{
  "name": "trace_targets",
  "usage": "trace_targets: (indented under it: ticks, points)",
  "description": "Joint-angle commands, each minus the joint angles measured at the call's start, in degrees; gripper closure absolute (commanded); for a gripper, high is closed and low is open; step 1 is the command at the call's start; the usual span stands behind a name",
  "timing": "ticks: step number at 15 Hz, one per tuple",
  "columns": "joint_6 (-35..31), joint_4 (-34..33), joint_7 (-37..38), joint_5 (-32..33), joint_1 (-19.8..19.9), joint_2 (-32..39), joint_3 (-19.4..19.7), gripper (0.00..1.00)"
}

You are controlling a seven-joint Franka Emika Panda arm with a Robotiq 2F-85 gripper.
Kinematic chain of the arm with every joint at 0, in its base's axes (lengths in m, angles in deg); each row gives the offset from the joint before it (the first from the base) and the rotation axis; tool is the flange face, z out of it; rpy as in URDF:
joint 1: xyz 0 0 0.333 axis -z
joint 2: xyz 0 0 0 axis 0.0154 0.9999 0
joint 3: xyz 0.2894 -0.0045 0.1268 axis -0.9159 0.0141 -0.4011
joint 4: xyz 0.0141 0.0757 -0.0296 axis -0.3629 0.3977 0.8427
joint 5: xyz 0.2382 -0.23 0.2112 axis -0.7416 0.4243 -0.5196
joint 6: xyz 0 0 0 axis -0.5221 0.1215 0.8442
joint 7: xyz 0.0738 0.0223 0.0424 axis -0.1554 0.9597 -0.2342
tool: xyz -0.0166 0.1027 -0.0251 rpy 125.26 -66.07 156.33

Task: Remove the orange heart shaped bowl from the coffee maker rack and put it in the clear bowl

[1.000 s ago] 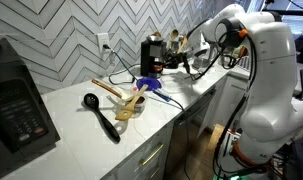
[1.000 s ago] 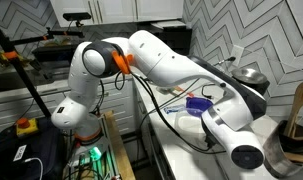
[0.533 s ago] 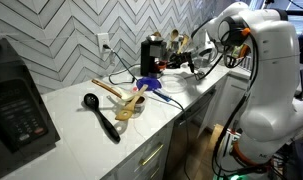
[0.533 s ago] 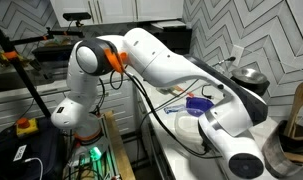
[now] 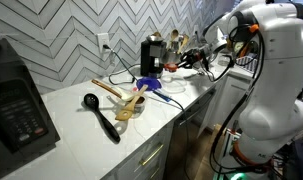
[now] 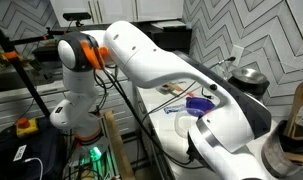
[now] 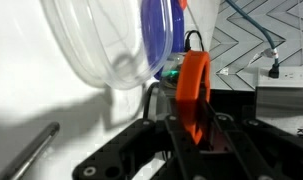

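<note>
Hand (image 7: pixel 196 128) pinches orange heart shaped bowl (image 7: pixel 194 80) edgewise.

An exterior view looks down the white worktop (image 5: pixel 76 105) from its near end: microwave (image 5: pixel 16 100) at 9 o'clock, coffee machine (image 5: pixel 151 52) far off at 12, arm (image 5: pixel 276 80) at 3. An exterior view stands close beside the arm (image 6: pixel 161 70), which fills it, facing the chevron wall (image 6: pixel 206 25). The wrist view sits just behind the claw (image 7: pixel 194 128), which pinches the orange heart shaped bowl (image 7: pixel 194 85) at centre. All three share the blue utensil (image 5: pixel 148 84) (image 6: pixel 198 103) (image 7: pixel 156 35).
</note>
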Motion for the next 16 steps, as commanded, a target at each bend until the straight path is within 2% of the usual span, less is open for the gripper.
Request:
trace_targets:
  ticks: [1,3,5,8,11,13,16]
  points:
    - [6.2,2.2,0.4,6.3,1.9,-3.0,0.5,0.94]
    - [10.4,2.6,-0.3,13.6,1.8,-4.1,0.6,0.94]
    - [9.1,4.5,-2.0,20.3,0.7,-6.0,0.5,0.94]
    - [7.2,7.1,-7.9,25.3,-0.1,-8.0,-0.8,0.94]
    - [6.9,9.8,-14.7,26.8,-0.9,-10.1,-1.9,0.94]
    - [5.8,11.6,-18.9,24.7,-1.4,-11.5,-2.2,0.94]
    - [6.8,12.6,-21.1,21.6,-2.0,-12.8,-2.1,0.94]
